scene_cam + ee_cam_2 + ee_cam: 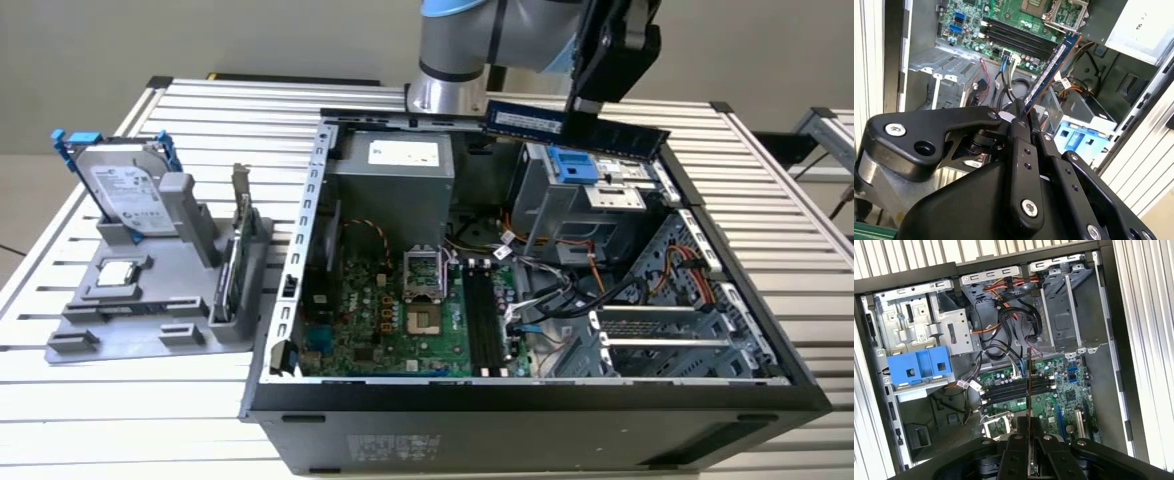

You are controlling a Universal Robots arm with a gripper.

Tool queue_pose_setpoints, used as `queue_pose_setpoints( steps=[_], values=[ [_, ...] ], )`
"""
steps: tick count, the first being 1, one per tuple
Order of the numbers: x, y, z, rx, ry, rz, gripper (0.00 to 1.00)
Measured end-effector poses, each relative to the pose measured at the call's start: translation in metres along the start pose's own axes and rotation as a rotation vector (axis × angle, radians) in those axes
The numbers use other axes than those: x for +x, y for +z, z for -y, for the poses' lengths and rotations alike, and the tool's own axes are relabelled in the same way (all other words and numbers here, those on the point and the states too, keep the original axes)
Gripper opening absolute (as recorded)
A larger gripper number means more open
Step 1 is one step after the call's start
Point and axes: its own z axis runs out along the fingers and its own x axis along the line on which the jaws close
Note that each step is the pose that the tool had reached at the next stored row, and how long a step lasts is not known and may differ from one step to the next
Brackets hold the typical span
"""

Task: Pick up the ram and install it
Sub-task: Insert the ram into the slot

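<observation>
The ram (527, 118) is a long blue-green stick with black chips. It hangs level in the air above the far side of the open computer case (534, 395), over the drive cage. My gripper (589, 118) is shut on it near its middle. In the second wrist view the ram (1050, 69) sticks out from between the black fingers (1020, 131) toward the motherboard. The first wrist view sees the ram (1029, 382) edge-on as a thin line above the black memory slots (1011, 391). Those slots (487, 322) lie on the green motherboard, well below the stick.
A grey stand (127, 320) at the exterior view's left holds a silver hard drive (127, 190) and an expansion card (234, 262). Inside the case are a power supply (400, 165), a blue drive caddy (574, 165), loose cables (574, 290) and the CPU socket (424, 290).
</observation>
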Motion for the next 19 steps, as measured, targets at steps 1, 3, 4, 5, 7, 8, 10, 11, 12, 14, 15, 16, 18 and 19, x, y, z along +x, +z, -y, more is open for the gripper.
queue_pose_setpoints(
  steps=[1, 3, 4, 5, 7, 8, 10, 11, 12, 14, 15, 16, 18, 19],
  values=[
    [0.0002, 0.001, -0.0002, 0.0003, 0.005, 0.0, 0.0],
    [0.0006, 0.0028, -0.0009, 0.0008, 0.013, 0.0003, 0.0],
    [0.0008, 0.0034, -0.0012, 0.0009, 0.016, 0.0006, 0.0],
    [0.0009, 0.0042, -0.0015, 0.001, 0.019, 0.0007, 0.0],
    [0.0011, 0.0053, -0.0019, 0.0012, 0.023, 0.0012, 0.0],
    [0.0012, 0.0059, -0.0022, 0.0013, 0.025, 0.0016, 0.0],
    [0.0014, 0.007, -0.0025, 0.0014, 0.029, 0.0019, 0.0],
    [0.0015, 0.0075, -0.0025, 0.0015, 0.031, 0.002, 0.0],
    [0.0015, 0.008, -0.0026, 0.0015, 0.032, 0.0021, 0.0],
    [0.0016, 0.0089, -0.0026, 0.0017, 0.034, 0.0022, 0.0],
    [0.0016, 0.0093, -0.0026, 0.0018, 0.036, 0.0023, 0.0],
    [0.0017, 0.0098, -0.0026, 0.0018, 0.037, 0.0022, 0.0],
    [0.0018, 0.0107, -0.0025, 0.002, 0.039, 0.0022, 0.0],
    [0.0019, 0.0112, -0.0025, 0.0021, 0.04, 0.0023, 0.0]
  ],
)
